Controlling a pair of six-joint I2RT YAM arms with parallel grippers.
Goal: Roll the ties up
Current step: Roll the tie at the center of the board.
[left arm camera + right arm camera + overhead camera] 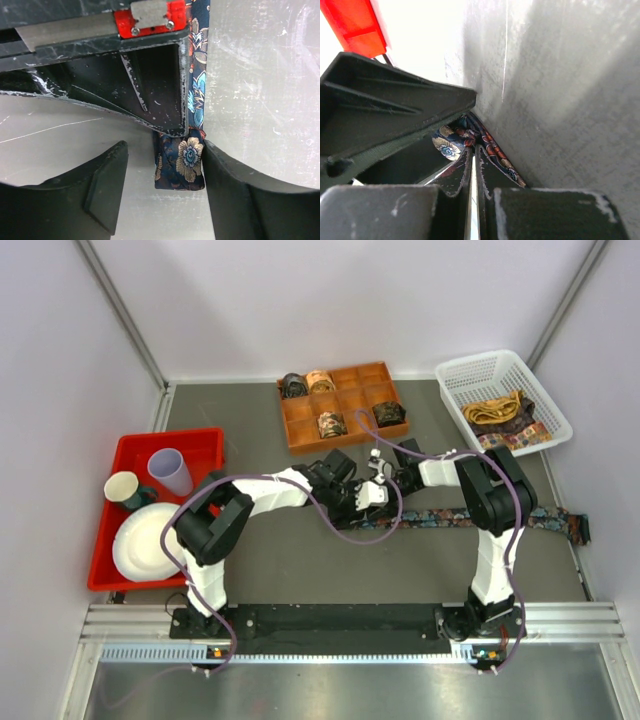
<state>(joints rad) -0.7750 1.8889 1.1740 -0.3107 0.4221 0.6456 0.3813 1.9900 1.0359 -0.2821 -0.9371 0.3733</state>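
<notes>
Four rolled ties (331,424) in tray (345,452), loose ties (497,412) in basket (452,380). One flat tie (450,517) barely begun; left end effector (164,155) spread, right end effector (474,150) pressed together.

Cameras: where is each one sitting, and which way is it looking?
Top external: high behind the arms, looking down on the table; both arms show.
Left wrist: on the left arm, looking down past the open left gripper at the tie.
Right wrist: on the right arm, looking low along the table past the right gripper, shut on the tie.
Shared: both wrist views show the tie's folded end.
</notes>
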